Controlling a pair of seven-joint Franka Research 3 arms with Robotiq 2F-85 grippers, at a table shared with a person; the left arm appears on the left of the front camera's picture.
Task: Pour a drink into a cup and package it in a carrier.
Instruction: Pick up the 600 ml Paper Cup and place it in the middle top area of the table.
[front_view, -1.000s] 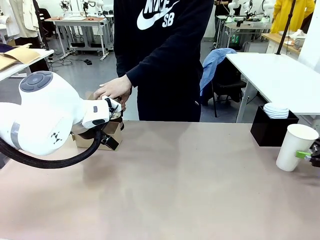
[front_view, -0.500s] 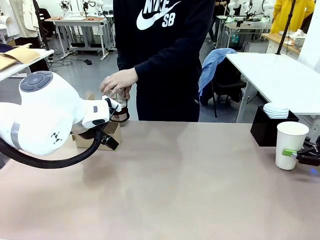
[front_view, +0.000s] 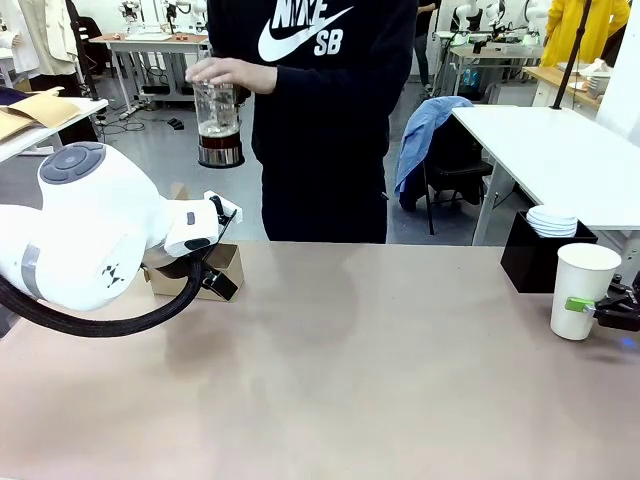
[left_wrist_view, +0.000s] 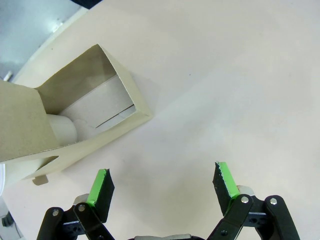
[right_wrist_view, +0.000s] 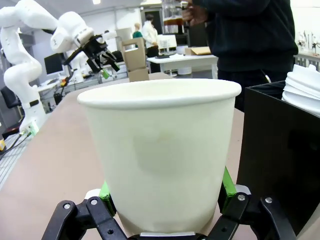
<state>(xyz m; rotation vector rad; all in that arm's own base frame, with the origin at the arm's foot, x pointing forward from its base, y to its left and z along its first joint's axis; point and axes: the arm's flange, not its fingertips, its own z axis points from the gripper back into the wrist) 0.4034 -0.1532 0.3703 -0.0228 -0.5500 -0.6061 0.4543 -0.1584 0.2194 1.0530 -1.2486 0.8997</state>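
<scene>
Moved: jug (front_view: 219, 118) is now hanging up at chest height, off the far-left table spot by the carrier (front_view: 228, 262) where it was sitting a sec ago; cup (front_view: 583, 288) is no longer tilting as it was then.
Hand (front_view: 228, 72): we are seeing the person's hand gripping the jug from above, fingers wrapping round its top.
Drink (front_view: 219, 131): dark brown, filling just the lower part of the jug.
L gripper (left_wrist_view: 162, 182): fingers are standing spread wide w/ nothing btw them, hanging over bare table (front_view: 350, 380), just beside the carrier.
Carrier: sitting at far left of table, partly hiding behind the L arm (front_view: 90, 235); L wrist view is looking down into one open compartment.
R gripper (right_wrist_view: 166, 195): green pads are pressing on both sides of the cup low down, pinching it.
Cup: standing upright at the right edge of the table, open end up.
Black box (front_view: 535, 262): sitting just beside the cup on its far left side, carrying a stack of white lids (front_view: 553, 218).
</scene>
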